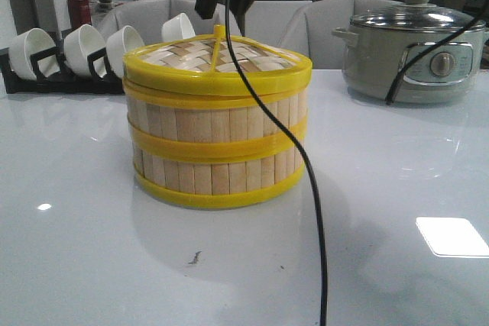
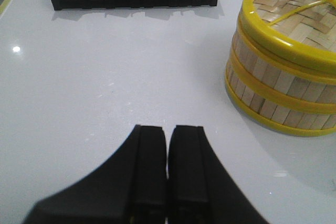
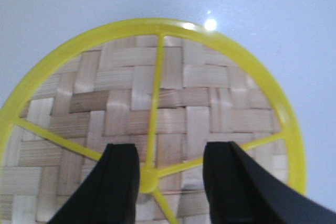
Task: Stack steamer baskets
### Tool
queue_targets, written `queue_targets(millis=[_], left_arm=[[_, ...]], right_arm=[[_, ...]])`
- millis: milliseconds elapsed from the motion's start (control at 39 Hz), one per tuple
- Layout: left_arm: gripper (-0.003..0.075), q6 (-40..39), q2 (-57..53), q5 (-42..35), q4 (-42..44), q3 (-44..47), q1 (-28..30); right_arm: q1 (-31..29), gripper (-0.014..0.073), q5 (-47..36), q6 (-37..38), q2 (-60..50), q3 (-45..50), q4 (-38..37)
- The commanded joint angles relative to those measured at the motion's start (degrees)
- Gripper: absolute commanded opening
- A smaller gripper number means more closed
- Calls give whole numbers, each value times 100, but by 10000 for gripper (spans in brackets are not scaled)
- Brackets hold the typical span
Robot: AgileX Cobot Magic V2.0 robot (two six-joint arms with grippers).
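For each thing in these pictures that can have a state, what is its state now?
Steamer baskets: two stacked, one on the other.
Woven lid: on top of the stack, closed.
Left gripper: shut, empty, beside the stack.
Right gripper: open, fingers either side of the lid's centre knob.
Electric pot: glass lid on.
White cups: tilted in the black rack.

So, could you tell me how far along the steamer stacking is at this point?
The stacking looks done: the two steamer baskets sit one on the other, with the woven lid on top. In hand: the right gripper is open, its fingers either side of the lid's centre knob. The left gripper is shut over the table. Left: probably only pulling the arm clear.
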Motion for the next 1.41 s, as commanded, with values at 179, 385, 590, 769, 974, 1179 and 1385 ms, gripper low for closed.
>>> queue_targets(millis=[179, 385, 590, 769, 974, 1179, 1385], left_arm=[[88, -42, 48, -458, -63, -168, -32], [88, -42, 48, -458, -63, -168, -32], [88, -42, 48, -458, -63, -168, -32], [88, -42, 48, -458, -63, -168, -32], [88, -42, 48, -458, -63, -168, -32], [88, -42, 48, -458, -63, -168, -32], [88, -42, 48, -458, -63, -168, -32]], right_arm=[[-533, 365, -522, -2, -1407, 48, -450], [-1166, 318, -1292, -2, -2736, 1383, -450], [-2081, 318, -2402, -2, -4234, 3481, -450], [-2748, 318, -3128, -2, -5524, 5287, -450], [-3073, 318, -4050, -2, -6930, 7143, -450], [-3113, 318, -4713, -2, -8329, 8867, -445], [-3113, 318, -5072, -2, -9108, 10060, -445]])
